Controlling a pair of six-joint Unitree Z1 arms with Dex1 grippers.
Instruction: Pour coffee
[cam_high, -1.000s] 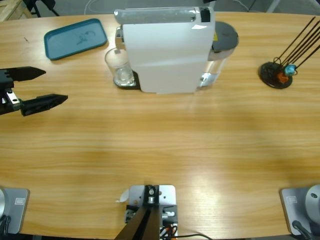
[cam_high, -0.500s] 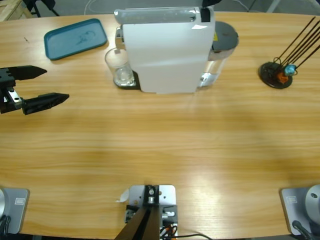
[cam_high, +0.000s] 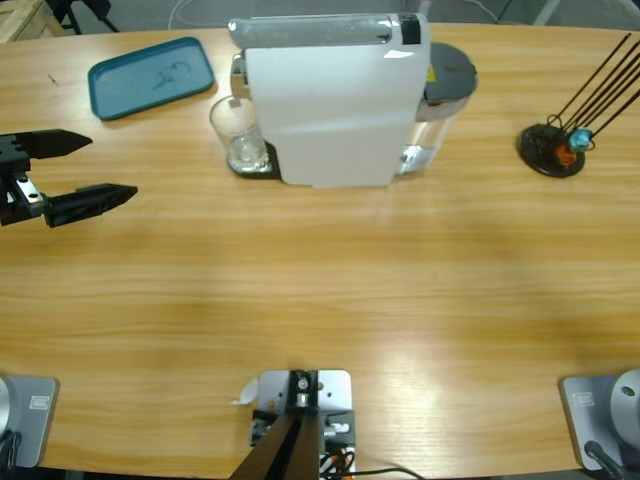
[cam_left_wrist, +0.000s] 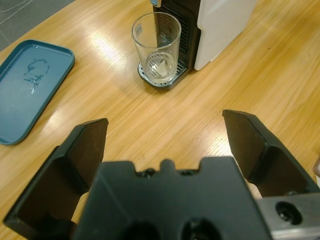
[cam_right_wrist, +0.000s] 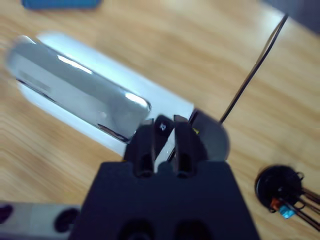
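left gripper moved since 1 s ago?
Barely. In the high view the left gripper edged very slightly toward the glass, jaws open; the teal tray is unmoved.

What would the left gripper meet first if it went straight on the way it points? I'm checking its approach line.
Most likely the glass on the drip tray of the coffee machine. Only bare table lies between it and the open left gripper, though depth is hard to judge.

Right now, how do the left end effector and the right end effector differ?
The left end effector has its jaws spread wide and holds nothing; the right end effector has its jaws nearly together. The left one faces the glass over the table; the right one hangs above the coffee machine. Both are black.
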